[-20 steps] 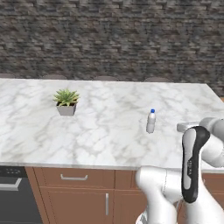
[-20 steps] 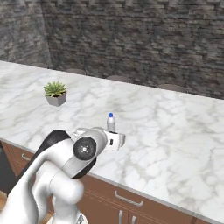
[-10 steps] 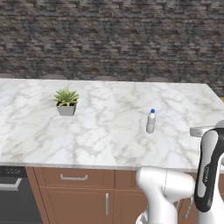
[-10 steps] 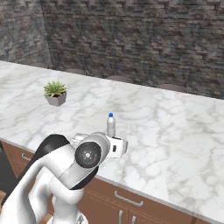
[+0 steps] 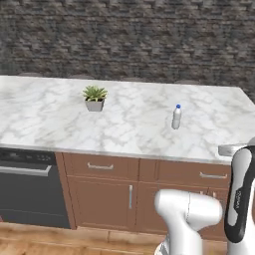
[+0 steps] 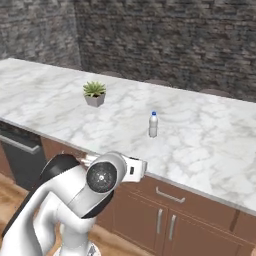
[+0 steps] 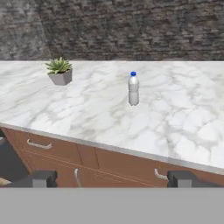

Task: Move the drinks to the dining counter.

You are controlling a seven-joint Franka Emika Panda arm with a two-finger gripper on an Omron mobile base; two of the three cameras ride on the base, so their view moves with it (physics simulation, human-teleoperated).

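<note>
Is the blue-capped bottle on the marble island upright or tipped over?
Upright. The bottle stands on its base on the dining counter, blue cap on top, alone and apart from the potted plant.

One bottle [image 5: 177,117], whitish and clear with a blue cap, stands upright on the marble worktop [image 5: 124,129]. One small potted plant [image 5: 94,98] in a grey pot sits on the same worktop, well apart from the bottle. Below the worktop I count one dark dishwasher front [image 5: 30,189]. There is one white robot arm [image 6: 75,200], with two dark fingertips [image 7: 41,178] on its one hand.
</note>
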